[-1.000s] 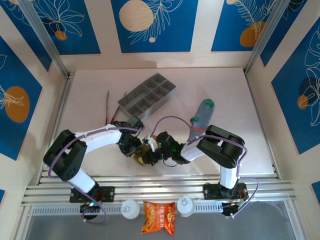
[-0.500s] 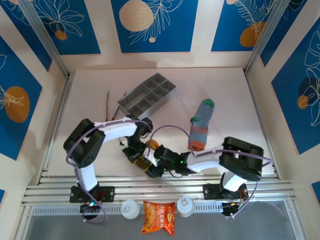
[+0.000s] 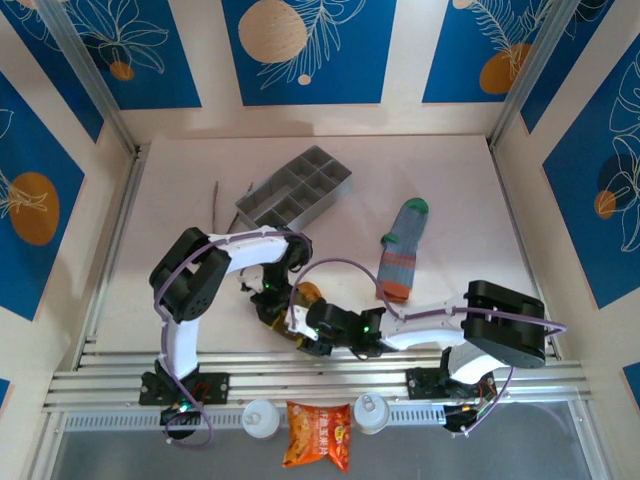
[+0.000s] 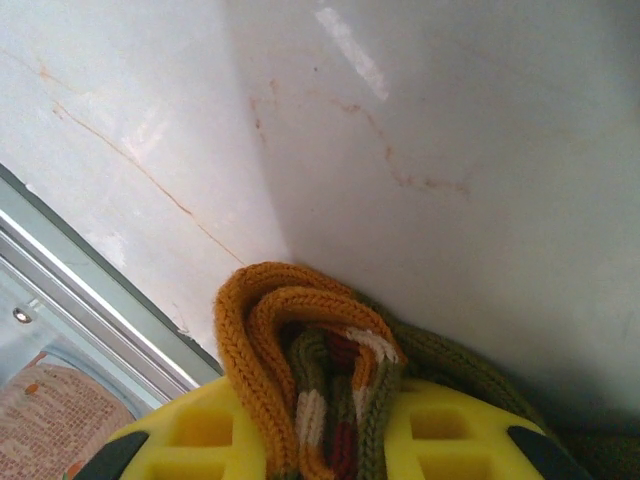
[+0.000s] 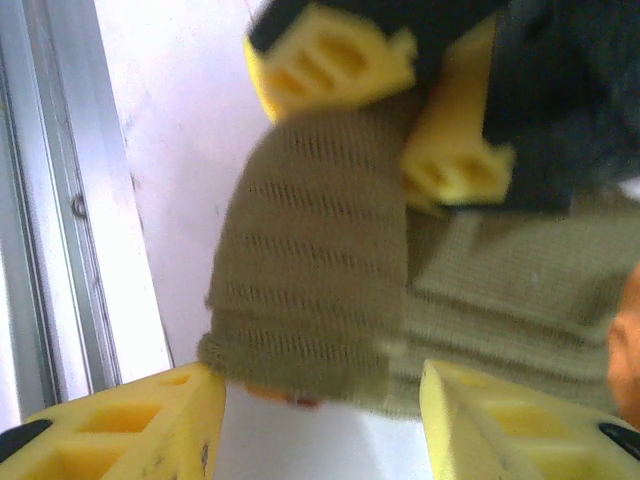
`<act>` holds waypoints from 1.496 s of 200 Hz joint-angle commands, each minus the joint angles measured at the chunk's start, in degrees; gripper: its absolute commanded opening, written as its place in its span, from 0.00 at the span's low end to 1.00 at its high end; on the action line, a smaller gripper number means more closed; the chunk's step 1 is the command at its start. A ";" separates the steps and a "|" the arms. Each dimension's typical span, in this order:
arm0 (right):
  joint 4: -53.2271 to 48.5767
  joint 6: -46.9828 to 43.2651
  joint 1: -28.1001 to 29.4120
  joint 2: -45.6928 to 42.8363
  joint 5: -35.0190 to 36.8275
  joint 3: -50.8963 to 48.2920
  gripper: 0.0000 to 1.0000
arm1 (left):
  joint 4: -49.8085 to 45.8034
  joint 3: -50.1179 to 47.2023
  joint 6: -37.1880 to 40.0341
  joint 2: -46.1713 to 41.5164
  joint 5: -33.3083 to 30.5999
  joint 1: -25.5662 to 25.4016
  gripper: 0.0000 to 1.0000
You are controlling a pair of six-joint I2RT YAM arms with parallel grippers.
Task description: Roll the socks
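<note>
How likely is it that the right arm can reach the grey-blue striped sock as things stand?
Probably yes. The grey-blue sock lies flat on the right half of the table, with nothing on it. The right gripper stands open at the olive-brown sock, so it grips nothing and could swing over.

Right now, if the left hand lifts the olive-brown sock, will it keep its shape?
Probably not: the olive-brown sock looks like soft knit, bunched and folded in the left hand, so it should droop. It seems light; the ribbed knit likely won't slip.
</note>
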 commanded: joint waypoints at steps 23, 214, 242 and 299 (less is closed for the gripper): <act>-0.10 -1.87 1.39 2.92 0.88 4.26 0.53 | 4.33 -1.02 -2.05 5.09 -3.90 0.08 0.00; -1.87 21.29 -0.37 15.81 0.22 -1.30 0.00 | 18.77 -10.79 -4.96 -9.99 -2.95 1.91 0.45; 4.18 23.46 -0.38 17.81 -2.67 -6.29 0.00 | 28.31 -15.91 -6.15 -16.23 -2.05 3.53 0.76; 12.27 28.40 -1.24 19.89 -6.19 -11.96 0.00 | 39.33 -19.99 -0.63 -25.86 -4.16 6.68 0.94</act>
